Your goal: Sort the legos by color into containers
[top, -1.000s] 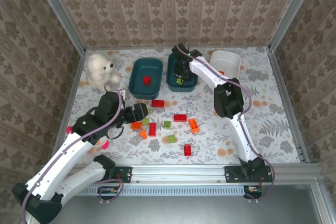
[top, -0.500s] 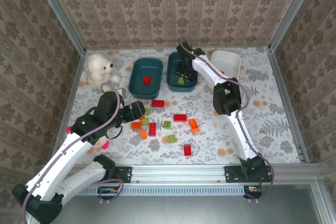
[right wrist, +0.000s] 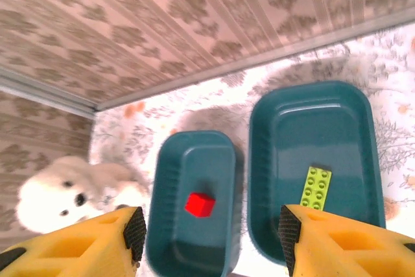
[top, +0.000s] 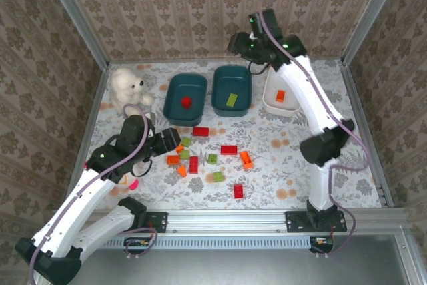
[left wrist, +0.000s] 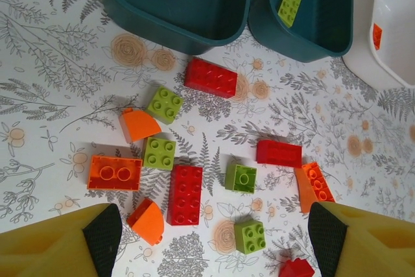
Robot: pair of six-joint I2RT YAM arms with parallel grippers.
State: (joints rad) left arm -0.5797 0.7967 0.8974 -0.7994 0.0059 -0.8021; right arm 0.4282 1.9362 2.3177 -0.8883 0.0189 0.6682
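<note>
Done: three legos are sorted. A red brick (top: 186,102) lies in the left teal tub (top: 180,88), a light green brick (top: 231,101) in the right teal tub (top: 230,81), and an orange brick (top: 280,96) in the white tub (top: 271,101).
Left to do: about a dozen loose legos (left wrist: 185,194) in red, orange and green lie scattered on the table (top: 347,108), just in front of the tubs. The count is rough, since one red piece is cut off at the bottom edge of the left wrist view.
Progress: early, with most of the sorting still ahead.
Left claw (left wrist: 211,225): fingers wide apart and holding nothing. It hangs over the left part of the loose pile, with bricks of all three colours below it.
Right claw (right wrist: 209,235): fingers apart and empty. It is raised high near the back wall, looking down on both teal tubs.
Change, right arm: a second ago its claw was down inside the right teal tub. It has since lifted up and back, and the green brick rests flat on that tub's floor.
Change, left arm: almost none. It has edged only slightly over the pile.
Change, loose bricks: their layout looks the same.
</note>
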